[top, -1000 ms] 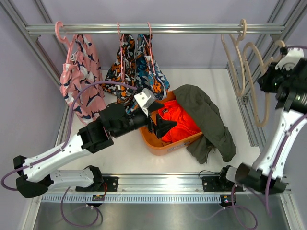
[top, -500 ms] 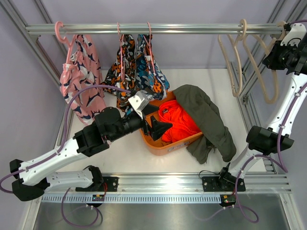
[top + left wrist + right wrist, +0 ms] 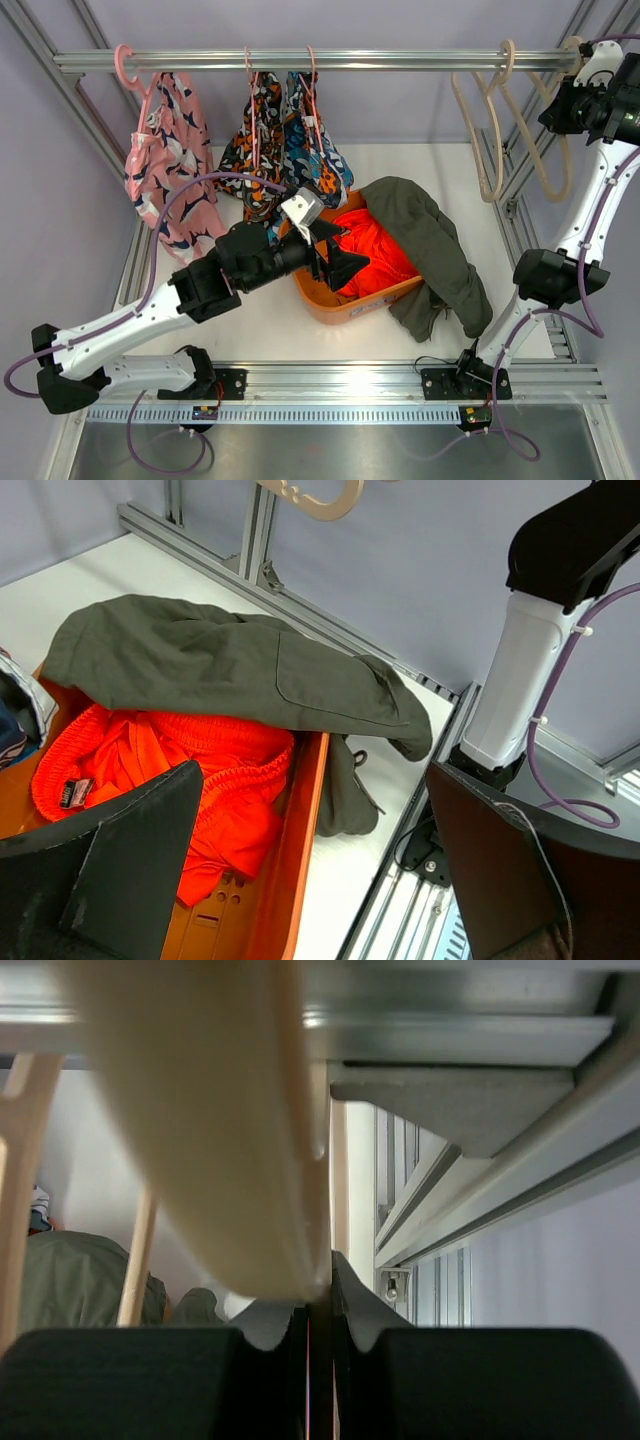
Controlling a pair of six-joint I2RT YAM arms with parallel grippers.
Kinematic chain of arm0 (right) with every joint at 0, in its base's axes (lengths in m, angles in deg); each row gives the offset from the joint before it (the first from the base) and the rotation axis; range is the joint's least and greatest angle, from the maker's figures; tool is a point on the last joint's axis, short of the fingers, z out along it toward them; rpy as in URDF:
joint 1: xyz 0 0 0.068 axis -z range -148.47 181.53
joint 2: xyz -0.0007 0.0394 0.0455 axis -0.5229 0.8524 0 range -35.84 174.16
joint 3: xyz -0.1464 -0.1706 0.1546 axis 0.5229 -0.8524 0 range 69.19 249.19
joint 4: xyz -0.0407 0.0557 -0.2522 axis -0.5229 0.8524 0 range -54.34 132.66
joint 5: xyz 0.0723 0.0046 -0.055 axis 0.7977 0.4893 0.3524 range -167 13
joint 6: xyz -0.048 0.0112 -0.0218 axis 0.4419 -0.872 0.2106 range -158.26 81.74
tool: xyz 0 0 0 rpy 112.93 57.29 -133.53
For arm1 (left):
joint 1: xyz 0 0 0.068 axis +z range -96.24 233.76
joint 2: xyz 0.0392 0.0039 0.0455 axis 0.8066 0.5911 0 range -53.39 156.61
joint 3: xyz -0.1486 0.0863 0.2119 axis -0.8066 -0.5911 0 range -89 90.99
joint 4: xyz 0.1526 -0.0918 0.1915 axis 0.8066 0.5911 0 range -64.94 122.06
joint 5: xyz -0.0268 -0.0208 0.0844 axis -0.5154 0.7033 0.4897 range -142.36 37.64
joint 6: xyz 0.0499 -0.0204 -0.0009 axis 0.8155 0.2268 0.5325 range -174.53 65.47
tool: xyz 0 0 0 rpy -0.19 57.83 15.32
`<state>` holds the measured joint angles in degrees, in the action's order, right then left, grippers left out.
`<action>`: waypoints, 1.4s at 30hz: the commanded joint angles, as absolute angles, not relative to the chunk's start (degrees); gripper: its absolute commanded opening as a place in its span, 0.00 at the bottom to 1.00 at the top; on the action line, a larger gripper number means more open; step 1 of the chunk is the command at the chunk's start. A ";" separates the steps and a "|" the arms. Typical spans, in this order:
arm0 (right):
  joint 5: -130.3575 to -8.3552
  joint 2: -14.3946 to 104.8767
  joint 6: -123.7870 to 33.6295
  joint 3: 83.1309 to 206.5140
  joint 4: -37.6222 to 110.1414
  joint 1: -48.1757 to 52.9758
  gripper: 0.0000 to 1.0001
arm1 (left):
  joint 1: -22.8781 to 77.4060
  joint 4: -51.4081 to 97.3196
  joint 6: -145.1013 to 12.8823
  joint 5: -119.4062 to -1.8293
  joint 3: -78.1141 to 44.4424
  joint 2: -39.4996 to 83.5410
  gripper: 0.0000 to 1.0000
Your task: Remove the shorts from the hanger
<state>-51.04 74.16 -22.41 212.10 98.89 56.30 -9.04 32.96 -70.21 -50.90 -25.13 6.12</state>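
The printed shorts (image 3: 300, 140) are soft, light cloth that will sag and slip, so take them at the waistband, up near the rail (image 3: 380, 60). They hang behind your left pincer (image 3: 335, 250), on its wrist side, clear of the jaws. That pincer is released, spread wide over the orange-red shorts (image 3: 180, 770) in the bin (image 3: 300, 830), with the olive shorts (image 3: 230, 670) just beyond. Your right pincer (image 3: 320, 1305) is clenched on a bare beige hanger (image 3: 220, 1110).
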 commanded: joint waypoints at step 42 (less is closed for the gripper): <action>-19.25 27.19 38.79 179.33 129.62 63.71 0.95 | -8.99 32.88 -70.79 -43.83 -29.33 -2.06 0.99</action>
